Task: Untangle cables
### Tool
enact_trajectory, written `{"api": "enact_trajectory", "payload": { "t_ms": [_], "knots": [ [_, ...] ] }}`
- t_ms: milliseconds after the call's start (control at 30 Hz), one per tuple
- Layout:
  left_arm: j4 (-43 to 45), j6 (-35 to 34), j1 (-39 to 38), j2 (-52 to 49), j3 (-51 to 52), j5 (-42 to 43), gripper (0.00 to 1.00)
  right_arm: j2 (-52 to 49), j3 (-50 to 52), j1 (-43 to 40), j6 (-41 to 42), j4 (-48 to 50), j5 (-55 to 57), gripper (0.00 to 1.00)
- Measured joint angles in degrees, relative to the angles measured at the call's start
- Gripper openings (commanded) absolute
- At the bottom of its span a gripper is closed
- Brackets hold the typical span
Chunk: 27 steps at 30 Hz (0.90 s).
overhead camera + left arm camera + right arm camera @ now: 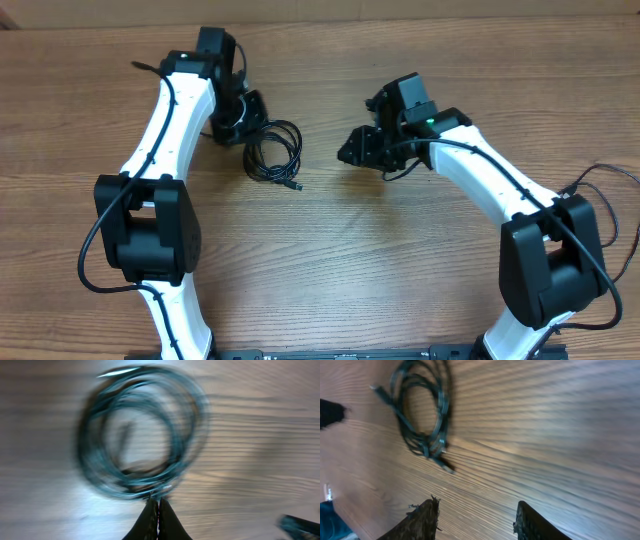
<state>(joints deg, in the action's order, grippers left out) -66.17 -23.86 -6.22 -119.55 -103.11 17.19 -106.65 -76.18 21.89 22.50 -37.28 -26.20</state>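
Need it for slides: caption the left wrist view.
Left gripper shut at the edge of the coiled cables on the table.

A brown wooden tabletop (400, 250) with fine grain running lengthwise fills every view. Even light falls on it, leaving a soft pale sheen in places.

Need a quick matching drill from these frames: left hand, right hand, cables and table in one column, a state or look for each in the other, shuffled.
Column one
1. left hand
2. right hand
3. cables
4. table

Column two
A. brown wood grain
B. thin, black, lying in a coil
C. fingers apart, nothing between them
D. fingers together, tips at the coil's edge

Pairs: 1-D, 2-C, 3-B, 4-A
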Motion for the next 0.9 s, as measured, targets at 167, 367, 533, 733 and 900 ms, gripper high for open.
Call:
{"api": "enact_trajectory", "payload": {
  "t_ms": [167, 367, 533, 733, 900],
  "knots": [
    [-1.40, 3.26, 0.42, 0.00, 2.97, -4.15, 0.06, 0.00, 0.00, 4.96, 0.09, 4.11, 0.46, 0.48],
    [8.22, 5.70, 0.33, -0.15, 15.02, -2.91, 0.09, -0.02, 0.00, 11.72, 0.20, 8.85, 4.46, 0.43],
    [15.41, 6.27, 0.46, 0.11, 21.00, -0.37, 0.09, -0.02, 0.00, 15.06, 0.15, 9.79, 9.35, 0.43],
    [19.28, 6.01, 0.66, 1.05, 23.06, 1.05, 0.05, -0.02, 0.00, 15.47, 0.17, 9.81, 12.46, 0.43],
    [19.50, 5.99, 0.66, 1.05, 23.26, 1.51, 0.04, -0.02, 0.00, 15.50, 0.17, 10.69, 13.14, 0.43]
  ]
}}
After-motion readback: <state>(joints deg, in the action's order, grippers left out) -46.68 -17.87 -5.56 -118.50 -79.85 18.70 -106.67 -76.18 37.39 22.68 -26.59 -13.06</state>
